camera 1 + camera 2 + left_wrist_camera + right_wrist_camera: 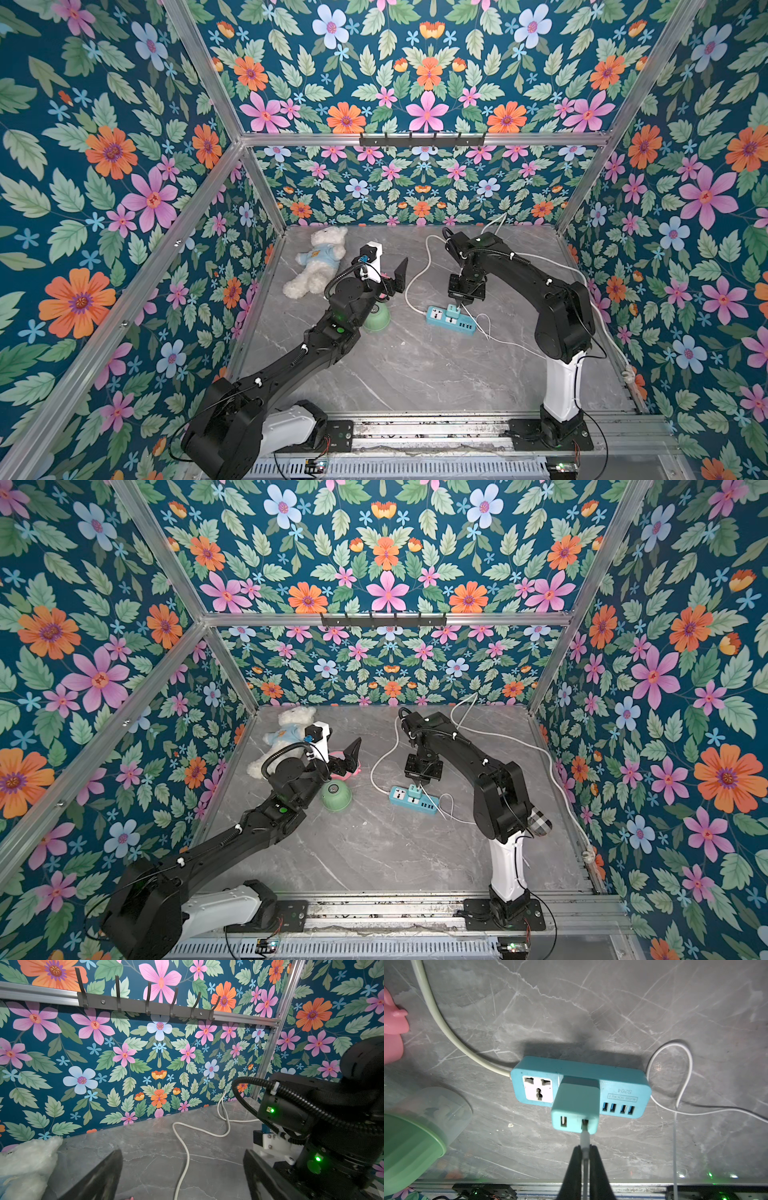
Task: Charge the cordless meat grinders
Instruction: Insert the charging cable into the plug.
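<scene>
The mint-green dome-shaped meat grinder stands on the table beside my left forearm, silver button up; its green lid and clear bowl edge show in the right wrist view. My left gripper is open and empty, raised beyond the grinder and over a pink clock. My right gripper is shut on a white USB plug, which sits in a port of the teal cube adapter. The adapter is plugged into the blue power strip.
A white teddy bear lies at the back left. The strip's thick white cord loops towards the back wall. A thin white cable curls right of the strip. A hook rail is on the back wall.
</scene>
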`<state>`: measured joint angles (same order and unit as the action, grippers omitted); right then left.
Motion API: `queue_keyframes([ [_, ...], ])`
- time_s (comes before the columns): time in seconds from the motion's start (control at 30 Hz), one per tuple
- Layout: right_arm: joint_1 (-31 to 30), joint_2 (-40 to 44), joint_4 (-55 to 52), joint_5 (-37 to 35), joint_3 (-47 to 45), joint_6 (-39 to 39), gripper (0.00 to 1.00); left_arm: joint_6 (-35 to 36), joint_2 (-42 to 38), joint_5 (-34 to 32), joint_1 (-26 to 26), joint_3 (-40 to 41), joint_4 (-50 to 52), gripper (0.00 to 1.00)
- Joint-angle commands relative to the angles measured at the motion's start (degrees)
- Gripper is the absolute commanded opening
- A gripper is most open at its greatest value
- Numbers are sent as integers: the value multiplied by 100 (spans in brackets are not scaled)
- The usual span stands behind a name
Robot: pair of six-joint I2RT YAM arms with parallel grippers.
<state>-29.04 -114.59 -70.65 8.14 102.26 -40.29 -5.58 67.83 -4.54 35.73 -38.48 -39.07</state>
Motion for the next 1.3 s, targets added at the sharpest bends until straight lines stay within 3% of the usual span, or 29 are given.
queue_keyframes([
  [0.0,-31,-67,-76,-172,6,-102,0,-63,-27,-82,4,21,-56,93],
  [0.73,-220,-151,-107,-537,174,-266,0,-25,-141,-131,5,139,24,93],
  [1.27,-410,-83,165,-767,-406,-442,0,8,-211,-235,5,126,170,93],
])
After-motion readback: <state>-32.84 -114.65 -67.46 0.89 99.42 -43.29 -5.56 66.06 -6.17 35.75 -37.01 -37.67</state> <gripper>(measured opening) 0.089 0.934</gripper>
